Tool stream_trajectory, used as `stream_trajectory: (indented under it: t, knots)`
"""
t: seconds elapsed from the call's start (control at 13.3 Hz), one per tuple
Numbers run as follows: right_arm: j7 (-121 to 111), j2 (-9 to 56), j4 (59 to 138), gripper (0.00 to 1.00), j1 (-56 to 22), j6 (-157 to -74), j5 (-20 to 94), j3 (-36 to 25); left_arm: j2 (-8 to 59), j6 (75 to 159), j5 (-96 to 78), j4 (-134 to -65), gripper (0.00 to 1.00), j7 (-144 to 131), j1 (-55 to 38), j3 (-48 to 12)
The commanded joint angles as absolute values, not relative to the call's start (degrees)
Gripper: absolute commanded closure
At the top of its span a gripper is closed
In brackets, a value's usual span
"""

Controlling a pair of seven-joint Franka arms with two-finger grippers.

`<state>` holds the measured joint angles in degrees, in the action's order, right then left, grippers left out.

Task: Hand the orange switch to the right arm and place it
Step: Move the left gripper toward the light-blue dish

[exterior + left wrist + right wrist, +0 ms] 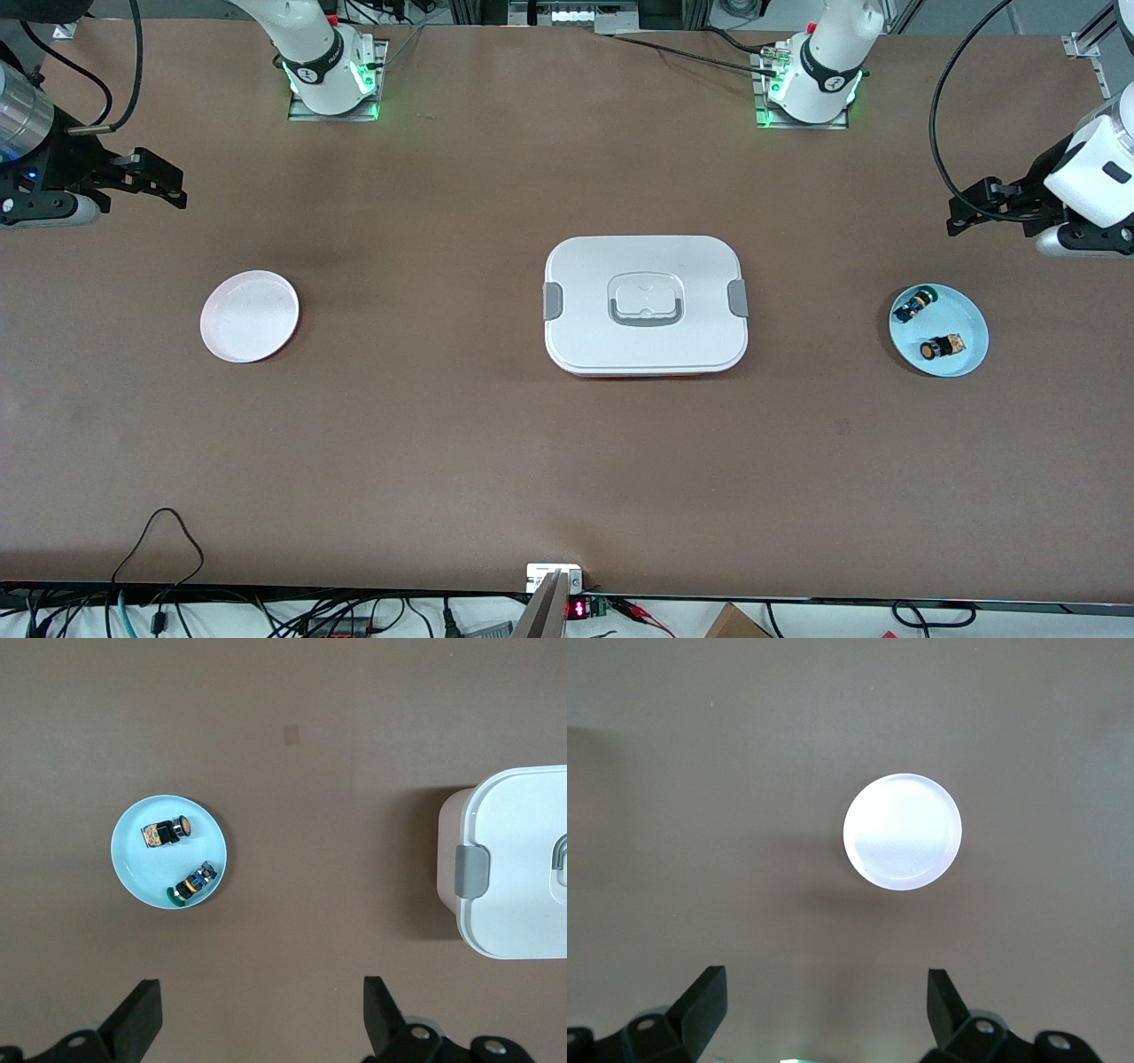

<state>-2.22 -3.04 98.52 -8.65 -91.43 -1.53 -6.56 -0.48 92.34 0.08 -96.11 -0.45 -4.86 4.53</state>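
Front view: your orange switch (941,346) lies on its side in the blue plate (971,319) at the left arm's end of the counter (496,443), at the plate's five o'clock. The green-faced button (915,305) sits close by at eleven o'clock; expect a mistaken pick or a nudge if your descent drifts. The left claw (961,211) hangs spread over bare counter near the plate. The right claw (164,182), also spread, waits near the white plate (249,316). A tiny cylinder may roll from a poor pinch.
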Motion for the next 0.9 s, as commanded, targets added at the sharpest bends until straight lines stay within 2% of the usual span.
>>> stream_trajectory:
  t: [0.0, 0.83]
  knots:
    - [-1.7, -3.3, 98.0, 0.0, -8.7, -90.9, -1.7, -6.5, -1.0, 91.5, 0.6, -95.5, 0.0, -0.8, -4.6, 4.2]
    - [-1.7, -3.3, 98.1, 0.0, -8.7, -90.8, -1.7, -6.5, -1.0, 91.2, 0.7, -95.5, 0.0, -1.0, -3.9, 4.6]
